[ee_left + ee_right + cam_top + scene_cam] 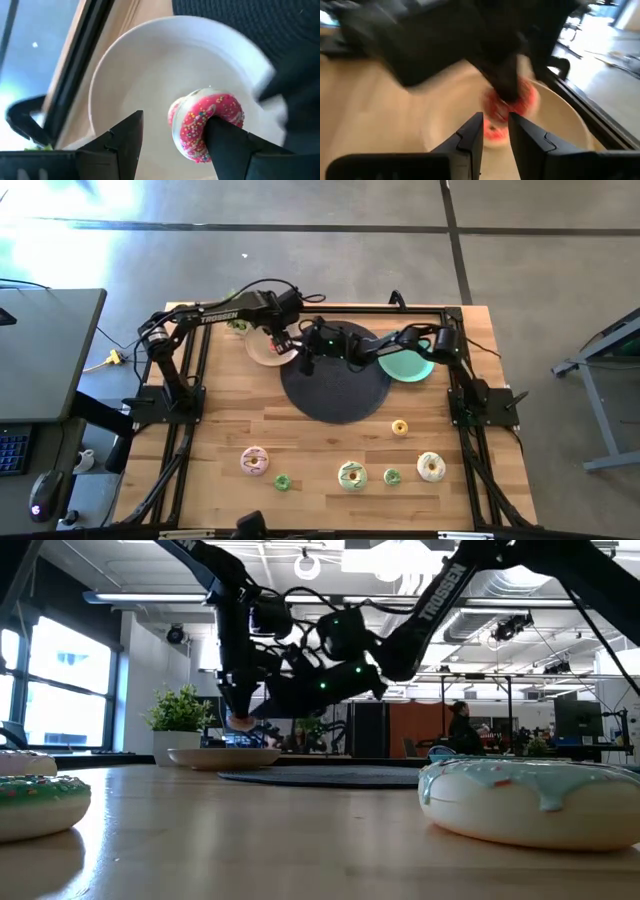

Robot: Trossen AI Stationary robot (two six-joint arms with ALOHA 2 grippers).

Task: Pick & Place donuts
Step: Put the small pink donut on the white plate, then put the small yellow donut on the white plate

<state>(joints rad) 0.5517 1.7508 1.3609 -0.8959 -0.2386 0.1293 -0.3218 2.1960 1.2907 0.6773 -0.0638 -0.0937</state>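
A pink sprinkled donut (192, 127) hangs at my left gripper (175, 122), which is open and points down over the beige plate (150, 70) at the table's far left (262, 352). In the low view the donut (240, 722) is just above the plate (222, 756). My right gripper (496, 122) reaches across the black mat (335, 398) toward that plate. It holds nothing, and only a narrow gap shows between its fingers. Several more donuts lie flat on the near part of the table, among them a pink one (254, 461) and a yellow one (400, 427). My left gripper has one finger (227, 147) through the hole of the pink donut, against the inner side of the ring (206, 125). The other finger stands apart from it. The fingers come from above, pointing down. The donut hangs tilted on that finger, clear of the plate.
A teal plate (410, 367) sits at the mat's far right. Both arms crowd the far middle of the table. In the low view a large white-and-teal frosted donut (540, 802) and a green one (40, 802) lie close to the near edge. Bare wood shows between mat and donuts.
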